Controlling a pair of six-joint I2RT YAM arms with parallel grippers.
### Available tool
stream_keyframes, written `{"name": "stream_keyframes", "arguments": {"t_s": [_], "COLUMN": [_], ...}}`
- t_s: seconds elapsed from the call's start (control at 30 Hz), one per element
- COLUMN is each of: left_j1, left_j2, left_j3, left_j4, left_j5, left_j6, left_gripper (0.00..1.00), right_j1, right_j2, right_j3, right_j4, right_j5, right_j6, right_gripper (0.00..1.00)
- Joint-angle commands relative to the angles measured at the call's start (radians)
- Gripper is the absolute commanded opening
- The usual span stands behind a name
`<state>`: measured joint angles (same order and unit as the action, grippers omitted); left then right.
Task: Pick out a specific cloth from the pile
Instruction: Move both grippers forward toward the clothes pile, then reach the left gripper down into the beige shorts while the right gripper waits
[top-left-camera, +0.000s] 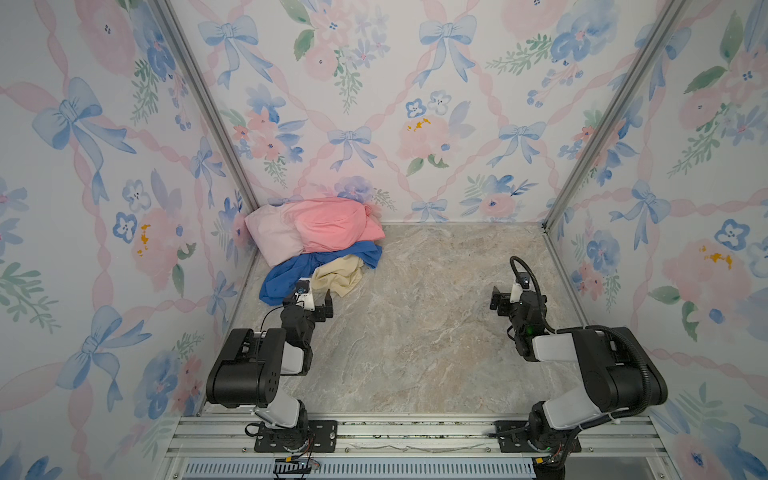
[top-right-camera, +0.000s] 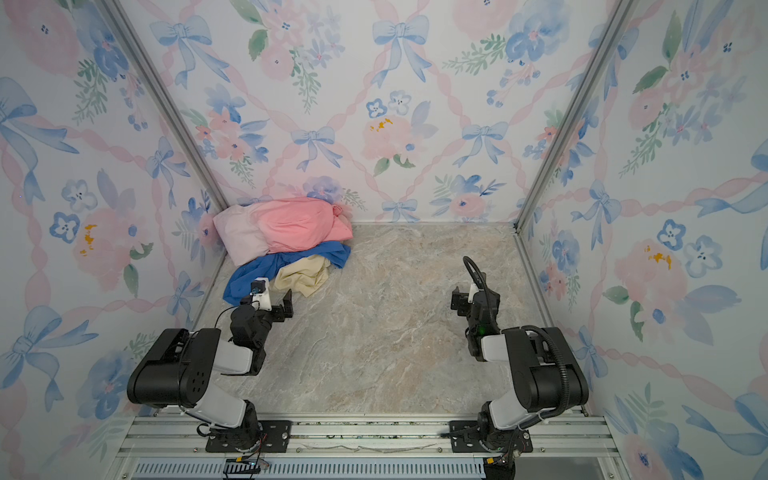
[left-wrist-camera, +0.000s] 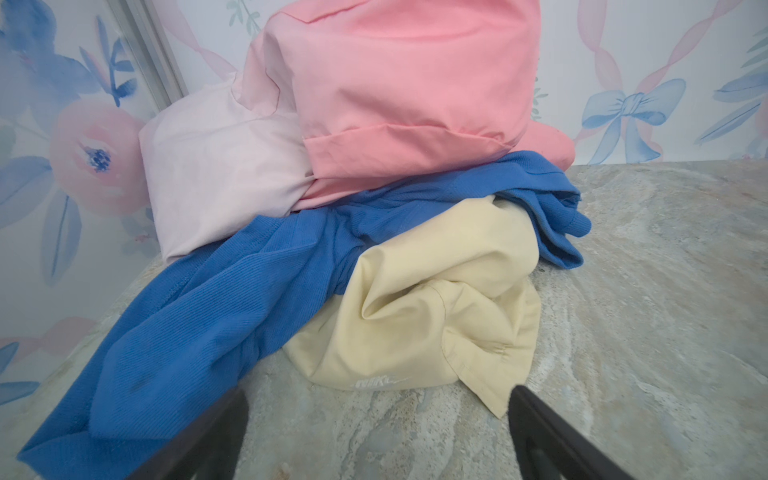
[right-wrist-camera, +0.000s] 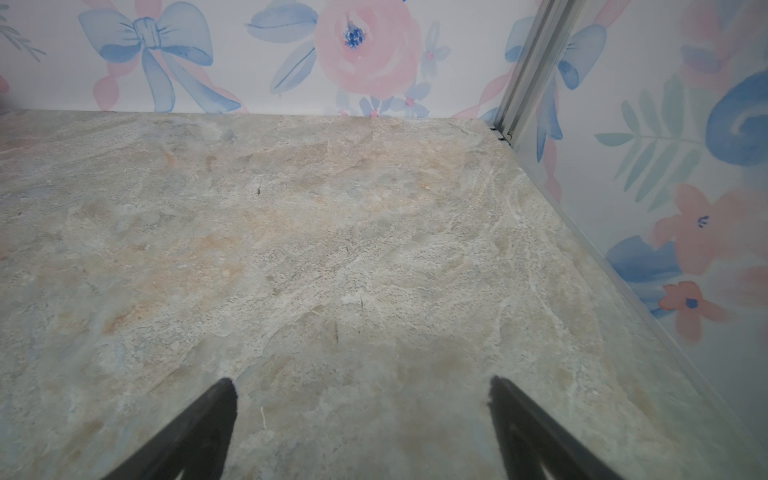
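Left claw (left-wrist-camera: 378, 392), spread and empty, faces the cloth (left-wrist-camera: 436, 299) exposed at the pile's (top-left-camera: 332, 224) five o'clock edge; right claw (right-wrist-camera: 361, 381) waits released, well apart.

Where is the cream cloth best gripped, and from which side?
Pinch the loose near corner of the cream cloth, approaching from the robot's side with the open left gripper. That flap lies free on the table; the far edge meets the blue cloth.
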<state>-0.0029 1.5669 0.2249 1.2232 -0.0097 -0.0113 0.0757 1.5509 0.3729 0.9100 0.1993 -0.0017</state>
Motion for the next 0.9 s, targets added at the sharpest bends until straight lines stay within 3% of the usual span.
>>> {"name": "stream_keyframes", "arguments": {"t_s": [0.0,0.1,0.17,0.27,0.33,0.47,0.6,0.73,0.87], "left_j1": [0.001,-0.042,-0.107,-0.151,-0.160,-0.174,-0.182,-0.242,-0.243], "left_j2": [-0.002,-0.108,-0.299,-0.479,-0.500,-0.382,-0.255,-0.168,-0.023], "left_j3": [0.009,-0.025,-0.018,0.165,0.247,0.370,0.465,0.614,0.776], "left_j4": [-0.005,-0.016,-0.165,-0.731,-0.962,-1.218,-1.260,-1.258,-1.285], "left_j5": [-0.006,-0.129,-0.299,-0.439,-0.378,-0.185,-0.062,-0.167,-0.228], "left_j6": [-0.018,-0.007,-0.007,-0.213,-0.295,-0.315,-0.284,-0.212,-0.157], "left_gripper": [0.98,0.98,0.95,0.83,0.79,0.70,0.57,0.54,0.53], "right_j1": [0.011,0.046,0.122,0.205,0.270,0.481,0.697,0.859,0.938], "right_j2": [0.000,-0.095,-0.251,-0.469,-0.538,-0.584,-0.516,-0.406,-0.308], "right_j3": [0.005,-0.045,-0.035,0.109,0.185,0.270,0.317,0.387,0.422], "right_j4": [0.033,0.063,-0.085,-0.514,-0.700,-0.868,-0.830,-0.773,-0.703], "right_j5": [0.019,0.078,0.133,0.131,0.113,0.081,0.087,0.100,0.084], "right_j6": [-0.003,-0.033,-0.096,-0.037,0.045,0.188,0.255,0.250,0.279], "right_gripper": [0.97,0.97,0.97,0.97,0.97,0.97,0.97,0.97,0.97]}}
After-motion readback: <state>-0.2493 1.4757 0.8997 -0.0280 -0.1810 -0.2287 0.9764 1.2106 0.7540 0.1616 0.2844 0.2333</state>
